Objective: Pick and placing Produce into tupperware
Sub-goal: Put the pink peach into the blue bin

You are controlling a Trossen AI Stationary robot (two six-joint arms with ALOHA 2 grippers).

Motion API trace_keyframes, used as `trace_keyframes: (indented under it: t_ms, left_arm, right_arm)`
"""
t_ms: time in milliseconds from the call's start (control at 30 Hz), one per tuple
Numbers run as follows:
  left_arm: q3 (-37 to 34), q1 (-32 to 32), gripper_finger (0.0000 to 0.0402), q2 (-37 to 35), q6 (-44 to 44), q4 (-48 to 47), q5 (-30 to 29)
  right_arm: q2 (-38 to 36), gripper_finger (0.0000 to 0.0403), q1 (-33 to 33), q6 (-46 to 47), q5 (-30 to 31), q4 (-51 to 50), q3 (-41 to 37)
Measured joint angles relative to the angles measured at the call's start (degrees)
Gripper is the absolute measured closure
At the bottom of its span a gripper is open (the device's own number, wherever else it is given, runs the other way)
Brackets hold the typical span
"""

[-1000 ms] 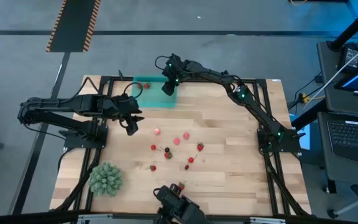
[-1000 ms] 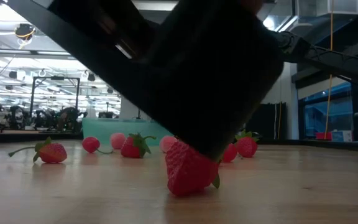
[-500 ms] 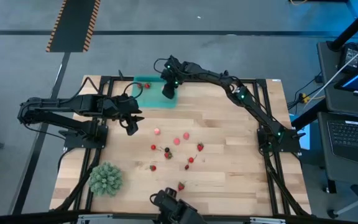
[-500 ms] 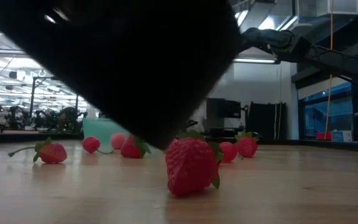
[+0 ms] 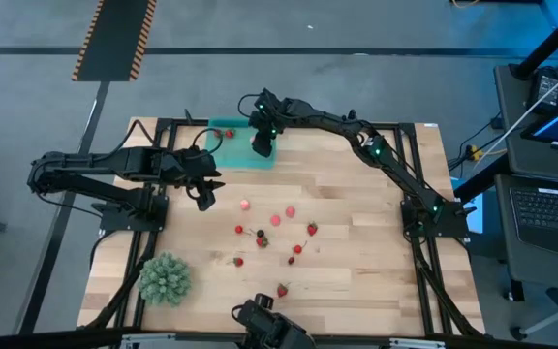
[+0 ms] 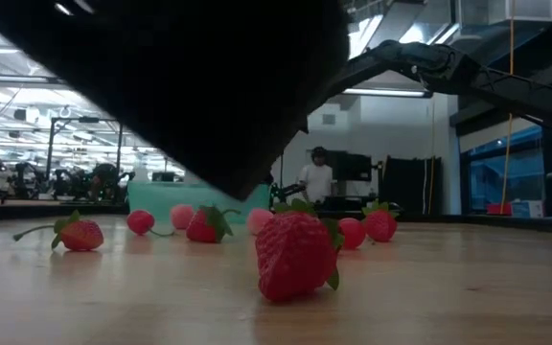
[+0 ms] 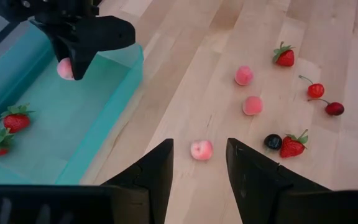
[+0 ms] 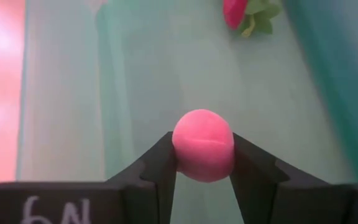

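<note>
The teal tupperware [image 5: 231, 153] sits at the table's far edge; in the left wrist view two strawberries [image 7: 15, 118] lie inside it. My right gripper [image 5: 260, 145] hangs over the container's right part, shut on a pink round fruit [image 7: 64, 68]. Several red and pink fruits [image 5: 276, 219] lie scattered on the middle of the table, one strawberry [image 6: 295, 254] near the near edge. My left gripper [image 7: 199, 165] is open above the table, left of the fruits. A pink fruit [image 7: 201, 150] shows on the wood between its fingertips, untouched. My right gripper pinches the pink round fruit [image 8: 203, 144] between its two fingers [image 8: 160, 165], one on each side of the ball. The fingers come from above, pointing down. The fruit is lifted clear over the tupperware floor [image 8: 135, 74].
A large spiky green ball [image 5: 166, 277] stands at the table's near left corner. A dark object [image 5: 264, 325] sits at the near edge and fills the upper left of the low view. A person [image 6: 314, 177] stands in the room beyond. Bare wood lies to the right of the fruits.
The dark object at the near edge has drawn away toward the left from the nearest strawberry, which now shows uncovered in the low view and has stayed in place. My right gripper has edged slightly left over the container, still holding the pink fruit.
</note>
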Motion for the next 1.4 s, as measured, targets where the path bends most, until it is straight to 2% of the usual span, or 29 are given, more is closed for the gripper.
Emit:
trace_keyframes:
  t_ms: [100, 1400]
  left_arm:
    - [0.0, 0.0, 0.026, 0.0, 0.0, 0.0, 0.0]
    - [0.0, 0.0, 0.026, 0.0, -0.3, 0.0, 0.2]
  right_arm:
    - [0.0, 0.0264, 0.0, 0.1, 1.5, -0.6, 0.5]
    - [-0.1, 0.0257, -0.9, -0.1, 1.6, 0.4, 0.8]
